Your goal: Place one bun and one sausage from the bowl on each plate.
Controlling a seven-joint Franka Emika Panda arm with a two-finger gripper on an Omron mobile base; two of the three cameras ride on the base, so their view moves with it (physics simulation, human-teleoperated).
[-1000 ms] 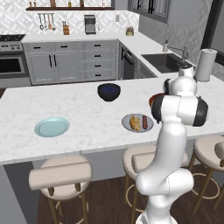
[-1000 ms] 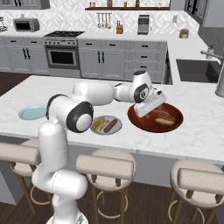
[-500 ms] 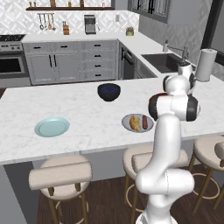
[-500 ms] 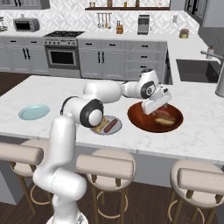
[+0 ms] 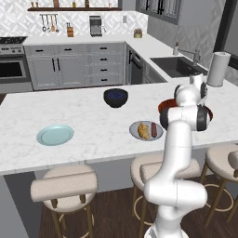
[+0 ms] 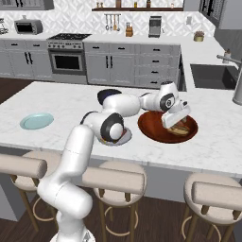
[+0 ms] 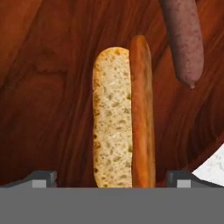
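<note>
The bowl (image 7: 52,87) is glossy reddish-brown with a wood-like grain. In it, the bun (image 7: 113,118) shows a rough, porous pale crumb on its cut face and a smooth orange-brown sausage along one edge, beside another sausage (image 7: 183,39) with a matt, finely speckled purplish skin. The counter (image 5: 88,125) looks like polished white marble with faint grey veining. The teal plate (image 5: 55,135) is smooth and glazed.
</note>
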